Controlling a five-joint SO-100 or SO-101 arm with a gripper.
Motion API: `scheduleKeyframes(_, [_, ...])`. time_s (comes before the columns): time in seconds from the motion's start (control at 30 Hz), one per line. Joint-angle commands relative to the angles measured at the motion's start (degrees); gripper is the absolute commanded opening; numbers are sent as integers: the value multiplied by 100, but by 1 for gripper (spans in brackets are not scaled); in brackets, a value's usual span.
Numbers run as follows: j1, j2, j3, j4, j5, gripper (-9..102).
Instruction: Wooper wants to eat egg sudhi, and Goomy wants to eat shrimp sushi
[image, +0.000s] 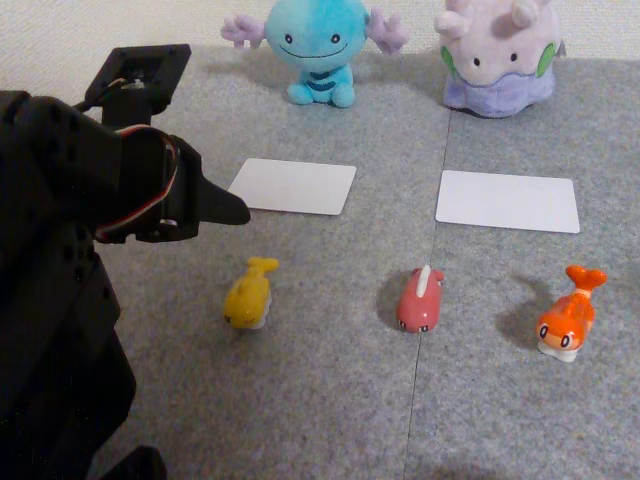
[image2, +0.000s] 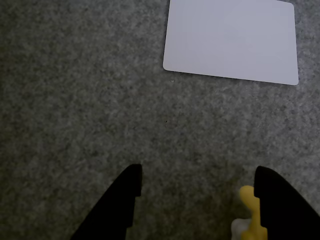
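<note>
Wooper (image: 315, 45), a light-blue plush, sits at the back left, and the lilac Goomy (image: 497, 55) sits at the back right. The yellow egg sudhi (image: 250, 293) lies on the grey mat in front, left of centre. The orange shrimp sushi (image: 570, 320) lies at the far right. My black gripper (image: 235, 210) hangs above and just left of the yellow figurine. In the wrist view the gripper (image2: 198, 170) is open over bare mat, and the egg sudhi's tail (image2: 248, 210) shows just inside the right finger (image2: 280, 205).
A white card (image: 293, 186) lies in front of Wooper, and is the card (image2: 232, 40) at the top of the wrist view. A second white card (image: 508, 201) lies in front of Goomy. A pink-red figurine (image: 420, 300) rests between the two fish.
</note>
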Motion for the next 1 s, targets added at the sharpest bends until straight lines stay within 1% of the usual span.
scheduleKeyframes(0.0, [62, 35, 35, -352, -79, 27])
scheduleKeyframes(0.37, [62, 35, 26, -343, -79, 27])
scheduleKeyframes(0.53, [70, 26, -352, -79, -88, 28])
scheduleKeyframes(0.63, [70, -70, -896, 255, -88, 28])
scheduleKeyframes(0.8, [62, -79, -1916, 1063, -123, 28])
scheduleKeyframes(0.87, [62, -123, -2215, 1362, -343, 28])
scheduleKeyframes(0.97, [70, -457, -2487, 1547, -782, 28])
